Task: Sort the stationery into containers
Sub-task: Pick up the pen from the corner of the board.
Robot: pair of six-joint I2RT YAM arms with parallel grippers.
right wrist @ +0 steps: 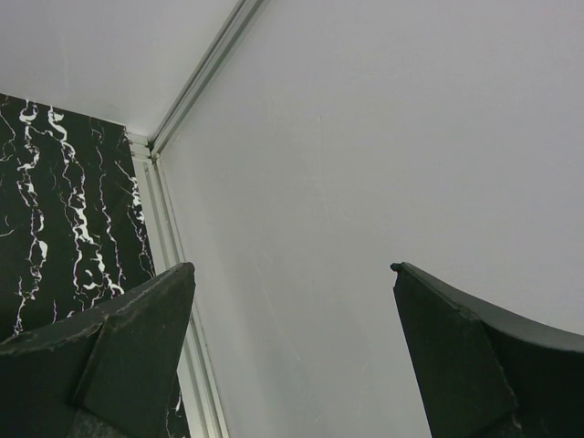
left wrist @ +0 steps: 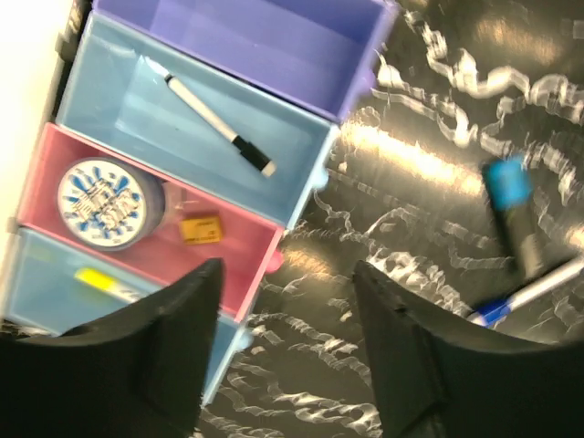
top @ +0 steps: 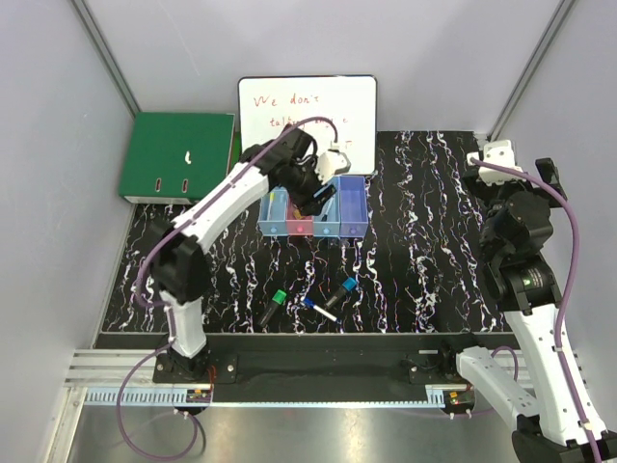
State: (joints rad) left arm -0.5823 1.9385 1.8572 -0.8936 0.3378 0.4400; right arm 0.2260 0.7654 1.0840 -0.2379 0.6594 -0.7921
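Stationery is lying partly sorted in the containers (top: 275,220) — a white pen with a black cap (left wrist: 214,114) is resting in the light blue bin (left wrist: 306,169) beside the purple bin (left wrist: 301,41). A blue-white cylinder (left wrist: 105,203) and a small yellow piece (left wrist: 200,228) are sitting in the pink bin (left wrist: 255,260), and a yellow marker (left wrist: 102,281) is showing in the end light blue bin (left wrist: 41,274). A green-capped marker (top: 276,304), a blue-tipped pen (top: 320,309) and a blue-capped marker (top: 343,291) are lying on the black marbled table (top: 424,241). The left gripper (left wrist: 287,265) is hovering over the bins with fingers apart, gripping nothing — the right gripper (right wrist: 292,269) is facing the wall, fingers spread wide, empty.
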